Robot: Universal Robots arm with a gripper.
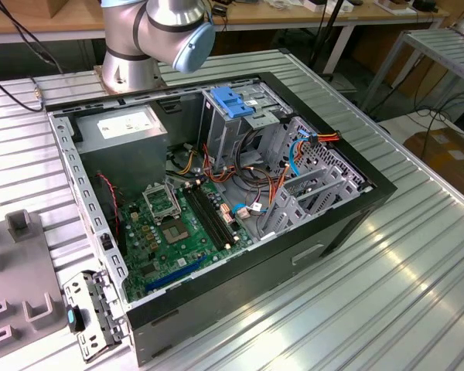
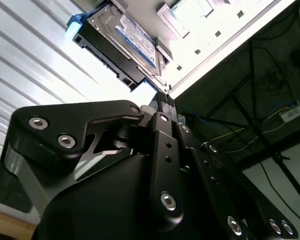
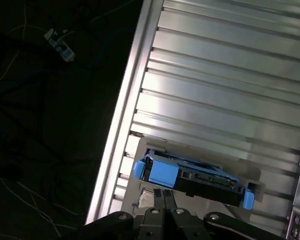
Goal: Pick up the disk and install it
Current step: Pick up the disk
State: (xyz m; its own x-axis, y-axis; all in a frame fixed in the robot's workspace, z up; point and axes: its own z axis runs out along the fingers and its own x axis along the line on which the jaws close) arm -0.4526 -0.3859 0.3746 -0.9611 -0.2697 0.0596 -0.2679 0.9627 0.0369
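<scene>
The disk [image 2: 122, 42], a silver-grey hard drive with a white-and-blue label and blue side rails, rests in a grey holder on the ribbed metal table, close to the table's edge. In the first wrist view the disk [image 3: 190, 175] shows its blue rail and dark connector end. My gripper [image 2: 163, 97] sits just short of the disk's near edge, its two thin black fingers pressed together with nothing between them. In the first wrist view the gripper [image 3: 164, 194] is right beside the disk, not holding it.
In the exterior view an open computer case [image 1: 356, 197] lies on the table, with a motherboard, cables, a grey power supply box [image 1: 124, 127] and a metal drive cage topped by a blue latch [image 1: 232, 100]. The arm's base [image 1: 131, 62] stands behind it. Grey fixtures [image 1: 23, 263] sit at the exterior view's left.
</scene>
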